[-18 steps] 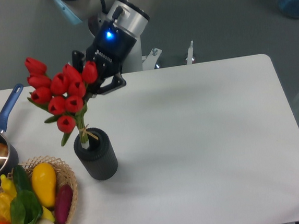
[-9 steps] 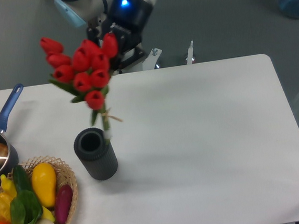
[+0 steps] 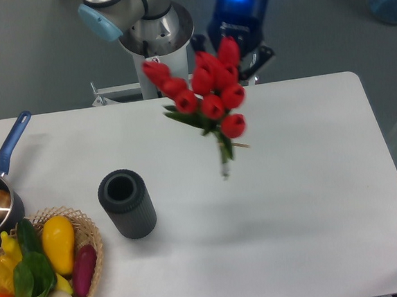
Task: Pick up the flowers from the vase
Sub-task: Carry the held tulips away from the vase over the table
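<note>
Since the earlier frame, the tulip bunch [image 3: 207, 99] had come clear of the ribbed vase [image 3: 127, 203] and travelled right, hanging above the tabletop [image 3: 306, 181]. The gripper [image 3: 235, 55] fingers were largely hidden; grip appeared closed on the bunch. I judged steady, slow carrying best.

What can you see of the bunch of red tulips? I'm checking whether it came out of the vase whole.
The bunch of red tulip buds hangs in the air above the white table, fully clear of the dark grey ribbed vase. About nine closed buds sit on green stems and leaves, tied low with string, stems pointing down. The gripper behind the buds appears to hold it; the fingers are hidden.
</note>
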